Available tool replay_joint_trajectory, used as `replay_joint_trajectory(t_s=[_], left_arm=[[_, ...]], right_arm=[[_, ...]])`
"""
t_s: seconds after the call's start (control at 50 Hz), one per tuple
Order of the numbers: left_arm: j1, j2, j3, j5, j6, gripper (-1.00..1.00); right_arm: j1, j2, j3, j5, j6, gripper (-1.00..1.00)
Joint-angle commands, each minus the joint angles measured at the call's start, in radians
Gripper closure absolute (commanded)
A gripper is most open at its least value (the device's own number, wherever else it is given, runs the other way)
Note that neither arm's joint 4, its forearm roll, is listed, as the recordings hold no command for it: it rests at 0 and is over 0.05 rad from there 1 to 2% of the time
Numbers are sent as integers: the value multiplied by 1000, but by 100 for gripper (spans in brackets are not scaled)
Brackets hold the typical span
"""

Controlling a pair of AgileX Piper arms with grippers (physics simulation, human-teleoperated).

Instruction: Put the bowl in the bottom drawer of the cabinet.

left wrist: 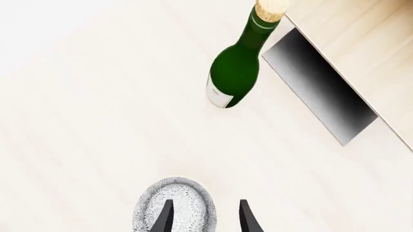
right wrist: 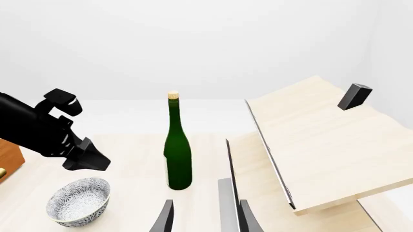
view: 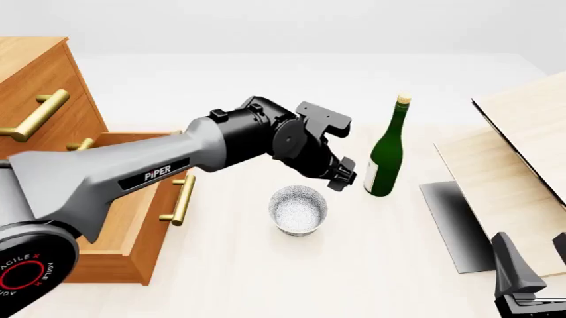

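The speckled white bowl [view: 298,209] stands upright on the table, just right of the cabinet [view: 40,79]. The cabinet's bottom drawer [view: 142,238] is pulled out, its brass handle facing the bowl. My left gripper [view: 341,176] hovers open above the bowl's far right rim, touching nothing. In the left wrist view one fingertip [left wrist: 164,217] lies over the bowl [left wrist: 174,203] and the other is outside its rim. My right gripper [view: 535,260] is open and empty at the front right. The right wrist view shows the bowl [right wrist: 79,200] under the left gripper [right wrist: 84,157].
A tall green bottle [view: 385,159] with a cork stands just right of the bowl, close to the left gripper. Pale wooden boards [view: 521,152] and a dark grey panel [view: 455,225] fill the right side. My left arm partly covers the open drawer.
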Motion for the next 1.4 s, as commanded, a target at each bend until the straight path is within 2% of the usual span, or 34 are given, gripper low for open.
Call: replay_joint_trajectory(t_s=[0.02, 0.54, 1.4], left_arm=[[-12, 29, 3, -7, -18, -100], [-43, 47, 69, -47, -71, -100], [-28, 92, 142, -102, -101, -100]], right_arm=[[0, 0, 0, 0, 0, -100], [0, 0, 0, 0, 0, -100], [0, 0, 0, 0, 0, -100]])
